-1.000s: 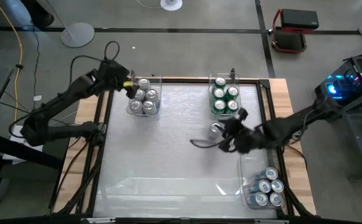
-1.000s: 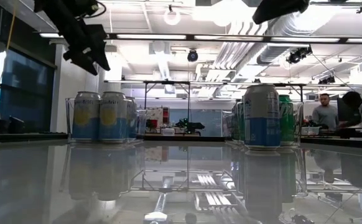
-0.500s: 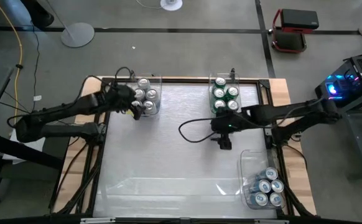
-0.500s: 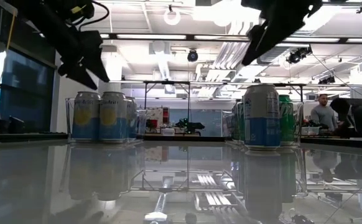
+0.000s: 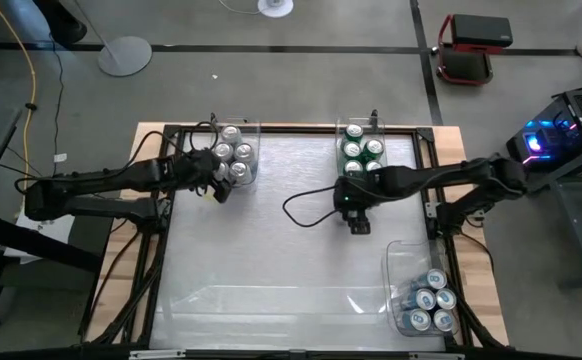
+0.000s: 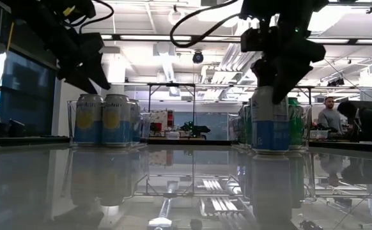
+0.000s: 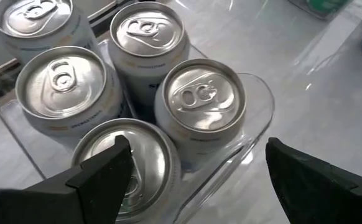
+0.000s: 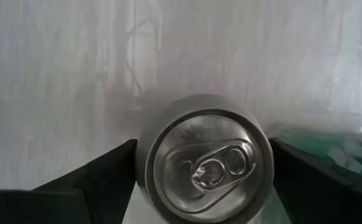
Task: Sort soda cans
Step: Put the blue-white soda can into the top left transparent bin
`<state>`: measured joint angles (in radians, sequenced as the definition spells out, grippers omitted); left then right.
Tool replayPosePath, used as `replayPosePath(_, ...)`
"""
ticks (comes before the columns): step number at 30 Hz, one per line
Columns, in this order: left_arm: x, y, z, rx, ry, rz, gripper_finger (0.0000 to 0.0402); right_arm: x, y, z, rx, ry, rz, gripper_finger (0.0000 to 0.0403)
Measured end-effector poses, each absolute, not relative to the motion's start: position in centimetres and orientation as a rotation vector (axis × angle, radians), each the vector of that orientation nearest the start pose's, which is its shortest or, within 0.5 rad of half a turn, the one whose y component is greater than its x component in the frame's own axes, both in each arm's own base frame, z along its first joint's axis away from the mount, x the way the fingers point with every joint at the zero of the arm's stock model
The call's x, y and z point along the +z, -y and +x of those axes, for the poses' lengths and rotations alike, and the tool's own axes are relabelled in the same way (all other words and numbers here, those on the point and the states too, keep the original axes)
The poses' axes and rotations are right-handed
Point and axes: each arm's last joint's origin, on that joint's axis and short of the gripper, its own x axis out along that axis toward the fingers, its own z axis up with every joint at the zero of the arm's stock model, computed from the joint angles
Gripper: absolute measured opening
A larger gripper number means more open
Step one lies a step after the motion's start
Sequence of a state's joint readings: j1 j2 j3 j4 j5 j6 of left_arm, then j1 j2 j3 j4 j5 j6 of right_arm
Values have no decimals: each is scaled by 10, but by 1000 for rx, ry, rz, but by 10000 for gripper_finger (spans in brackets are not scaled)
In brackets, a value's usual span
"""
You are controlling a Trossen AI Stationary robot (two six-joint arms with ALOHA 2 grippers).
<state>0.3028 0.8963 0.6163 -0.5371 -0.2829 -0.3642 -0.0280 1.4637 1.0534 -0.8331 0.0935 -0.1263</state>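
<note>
I take the loose can [image 6: 270,120] as my landmark: it stands upright on the table [image 5: 271,250], alone, blue and silver on its side, just in front of the green bin [image 5: 361,155]. My right gripper [image 5: 357,207] hangs directly over it, fingers [image 8: 100,180] spread wide to either side of its silver top without touching, so nothing is pinched. The green bin behind the can is a clear box holding green cans [image 5: 352,150] packed upright; I count about five tops. Well to the left of the loose can sits a second clear bin [image 5: 233,155] with pale yellow-and-blue cans [image 7: 196,106], five tops showing from above. My left gripper [image 5: 214,182] hovers at that bin's near edge, fingers [image 7: 100,171] spread apart, holding nothing. Nearer me and to the right of the loose can, a third clear bin [image 5: 411,265] holds blue cans [image 5: 429,300] gathered at its near end, about five.
</note>
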Motion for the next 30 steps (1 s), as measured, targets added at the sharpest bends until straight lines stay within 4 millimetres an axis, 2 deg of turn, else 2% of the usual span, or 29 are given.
replayPosePath(9, 231, -56, 164, 678, -709, -337, 339, 225, 9, 284, 17, -1204, -122, 283)
replayPosePath(14, 231, -53, 165, 671, -708, -326, 339, 230, 2, 294, 50, -1082, -103, 280)
replayPosePath(18, 231, -51, 166, 668, -704, -331, 339, 255, -2, 311, 92, -903, -113, 279)
replayPosePath(20, 231, -49, 166, 659, -705, -328, 339, 270, 0, 319, 75, -807, -133, 279)
replayPosePath(23, 231, -47, 167, 654, -702, -331, 339, 283, 5, 326, 53, -720, -153, 279)
replayPosePath(27, 234, -44, 165, 647, -678, -348, 339, 304, 19, 336, 6, -538, -170, 279)
replayPosePath(30, 239, -41, 161, 638, -638, -363, 339, 314, 38, 347, -41, -451, -159, 279)
